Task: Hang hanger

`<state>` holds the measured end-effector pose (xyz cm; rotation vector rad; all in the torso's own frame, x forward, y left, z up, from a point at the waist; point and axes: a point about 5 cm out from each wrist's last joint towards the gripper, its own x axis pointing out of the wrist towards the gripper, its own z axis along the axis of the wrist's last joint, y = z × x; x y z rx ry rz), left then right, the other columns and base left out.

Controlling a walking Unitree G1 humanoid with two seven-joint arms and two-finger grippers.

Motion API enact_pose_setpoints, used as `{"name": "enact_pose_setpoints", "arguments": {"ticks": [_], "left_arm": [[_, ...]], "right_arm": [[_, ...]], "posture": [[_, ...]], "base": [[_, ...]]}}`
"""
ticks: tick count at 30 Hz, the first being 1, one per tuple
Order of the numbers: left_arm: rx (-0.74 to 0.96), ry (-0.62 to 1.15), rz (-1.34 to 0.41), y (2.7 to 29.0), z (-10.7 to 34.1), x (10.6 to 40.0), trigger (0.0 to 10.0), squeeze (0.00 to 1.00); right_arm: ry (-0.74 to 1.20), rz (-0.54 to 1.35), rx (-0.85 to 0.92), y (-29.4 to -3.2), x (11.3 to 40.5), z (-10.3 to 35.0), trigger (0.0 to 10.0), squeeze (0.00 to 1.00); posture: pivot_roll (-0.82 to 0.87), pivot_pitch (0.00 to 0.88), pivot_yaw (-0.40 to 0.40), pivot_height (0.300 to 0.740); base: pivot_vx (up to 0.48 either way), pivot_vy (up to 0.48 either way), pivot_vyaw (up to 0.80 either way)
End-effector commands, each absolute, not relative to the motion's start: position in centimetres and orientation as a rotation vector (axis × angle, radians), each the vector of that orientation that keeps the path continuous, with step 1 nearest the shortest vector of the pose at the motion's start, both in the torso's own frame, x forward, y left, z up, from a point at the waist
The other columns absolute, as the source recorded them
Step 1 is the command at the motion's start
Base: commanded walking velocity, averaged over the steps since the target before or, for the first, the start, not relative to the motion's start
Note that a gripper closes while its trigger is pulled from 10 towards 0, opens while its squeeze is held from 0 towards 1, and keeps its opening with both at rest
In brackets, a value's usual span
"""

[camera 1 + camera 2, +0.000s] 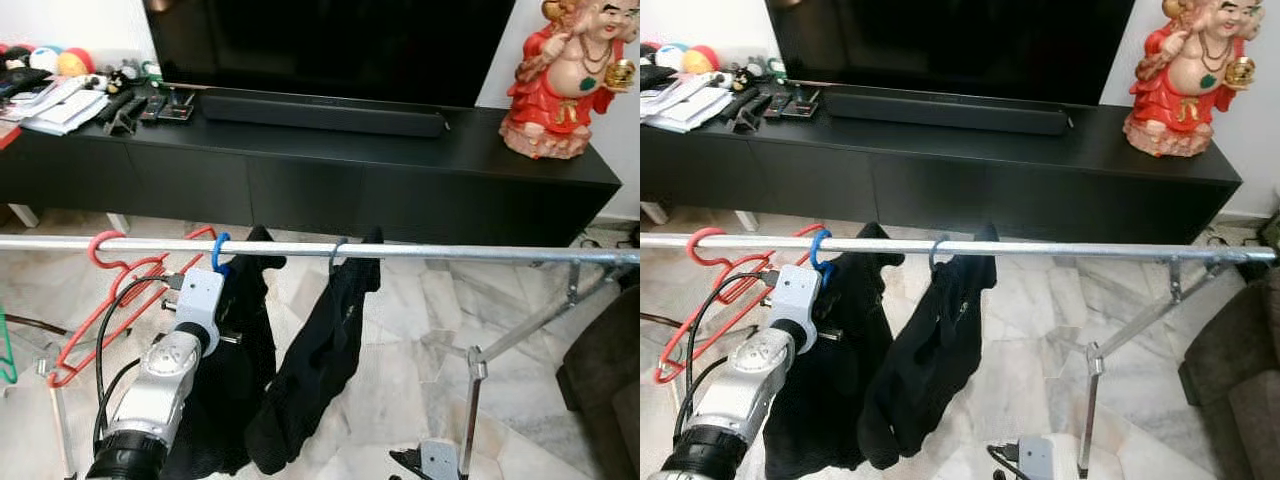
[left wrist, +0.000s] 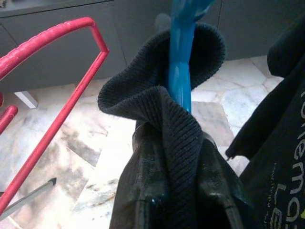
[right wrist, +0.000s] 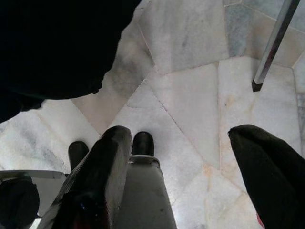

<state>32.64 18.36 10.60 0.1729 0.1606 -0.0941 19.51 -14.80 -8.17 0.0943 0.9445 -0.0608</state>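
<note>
Left gripper (image 2: 183, 191) clamps my blue hanger (image 2: 181, 71) with its black garment (image 1: 235, 370) under the rail (image 1: 420, 250); right gripper (image 3: 190, 176) spread wide

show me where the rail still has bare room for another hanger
The rail is bare from the grey hanger with its black garment to the right-end bracket. The left is crowded: red hangers, then the blue hanger, whose black garment the left gripper grips, with only a short gap before the grey one.
</note>
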Motion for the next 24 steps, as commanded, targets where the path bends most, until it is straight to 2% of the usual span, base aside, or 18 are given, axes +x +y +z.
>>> {"name": "enact_pose_setpoints", "arguments": {"ticks": [1, 9, 17, 24], "left_arm": [[0.152, 0.163, -0.092, 18.2, 10.2, 32.0, 10.0, 1.00], [0.140, 0.113, -0.070, 18.5, 11.3, 31.2, 10.0, 1.00], [0.187, 0.024, -0.118, 18.4, 13.8, 28.9, 10.0, 1.00], [0.157, -0.019, -0.091, 18.2, 14.8, 27.0, 10.0, 1.00]], "right_arm": [[0.965, -0.074, 0.106, -15.1, 18.9, -8.5, 10.0, 0.00], [0.965, -0.072, 0.109, -15.2, 18.9, -8.5, 10.0, 0.00], [0.967, -0.067, 0.104, -15.3, 18.9, -8.5, 10.0, 0.00], [0.968, -0.067, 0.105, -15.3, 18.8, -8.5, 10.0, 0.00]], "posture": [[0.03, 0.160, -0.079, 0.740], [0.03, 0.167, -0.081, 0.740], [0.04, 0.167, -0.082, 0.740], [0.04, 0.157, -0.078, 0.740]], "base": [[0.000, 0.000, 0.00], [0.000, 0.000, 0.00], [0.000, 0.000, 0.00], [0.000, 0.000, 0.00]]}}
